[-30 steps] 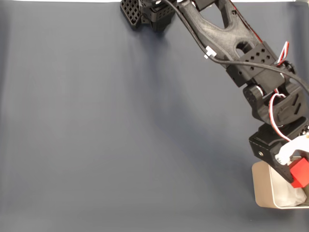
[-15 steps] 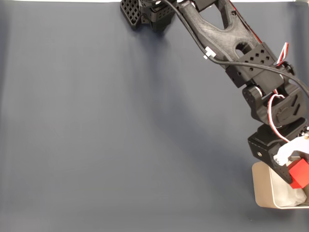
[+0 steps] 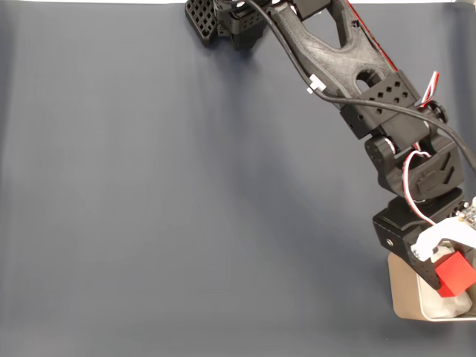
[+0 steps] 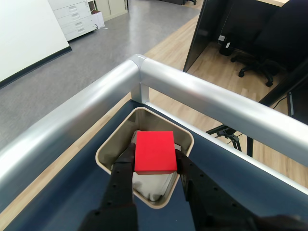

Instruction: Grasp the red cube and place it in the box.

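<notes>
The red cube [image 4: 154, 151] sits clamped between the two black fingers of my gripper [image 4: 154, 161], which is shut on it. Below it in the wrist view lies the beige box [image 4: 108, 145] with white wrinkly lining, and the cube hangs over the box's opening. In the fixed view the red cube [image 3: 455, 273] shows at the arm's tip, over the box [image 3: 401, 294] at the lower right corner. My gripper [image 3: 450, 274] reaches in from the upper left there.
The dark blue cloth [image 3: 186, 208] covers the table. The arm's black base [image 3: 230, 22] stands at the top middle. In the wrist view a silver rail [image 4: 96, 103] runs along the table's edges just beyond the box, with the floor and an office chair [image 4: 262, 53] behind.
The arm has swung a little to the left, keeping the cube over the box. The grip is unchanged.
</notes>
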